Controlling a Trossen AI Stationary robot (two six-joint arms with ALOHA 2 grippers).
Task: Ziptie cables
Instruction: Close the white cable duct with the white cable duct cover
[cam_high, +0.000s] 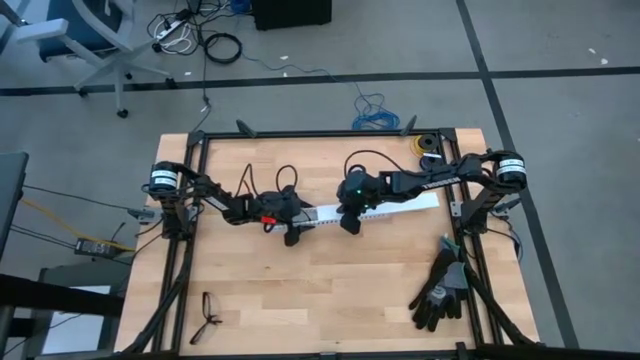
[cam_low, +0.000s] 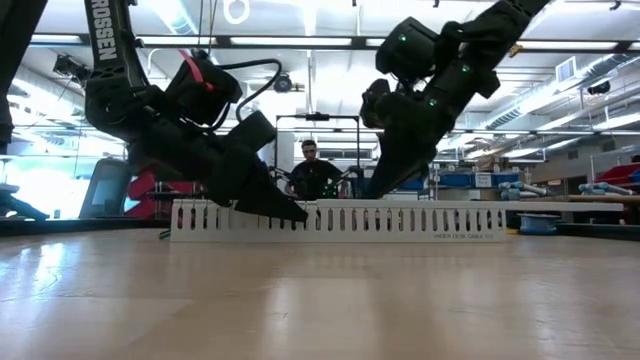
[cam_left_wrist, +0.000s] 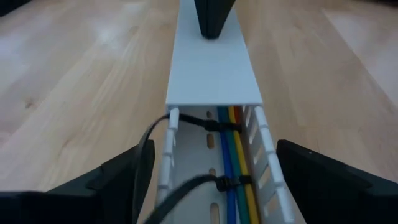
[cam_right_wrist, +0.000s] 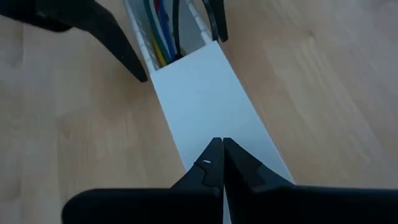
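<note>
The cables (cam_left_wrist: 233, 162), blue, green, yellow and red, lie inside a long white slotted channel (cam_high: 400, 205) across the table's middle. Two black zip ties (cam_left_wrist: 224, 183) are looped around them. A flat white cover (cam_left_wrist: 214, 68) closes the channel's right stretch, so the cables show only at its open left end (cam_right_wrist: 160, 37). My left gripper (cam_high: 292, 228) is open, one finger on each side of that open end. My right gripper (cam_high: 352, 225) is shut, with its tips on the cover a little right of the cover's left edge. My left gripper straddles the channel's open left end, nearly level, from the table's left. Whether its fingers (cam_left_wrist: 292, 168) touch the slotted walls I cannot tell. My right gripper has its shut fingertips (cam_right_wrist: 214, 155) on the cover's flat top (cam_right_wrist: 205, 118), about midway across its width. It slants down from the table's right.
Black gloves (cam_high: 440, 290) lie at the front right and a yellow roll (cam_high: 428, 145) at the back right corner. A small dark object (cam_high: 208, 315) lies at the front left. A person (cam_low: 315, 170) sits beyond the table's far edge.
</note>
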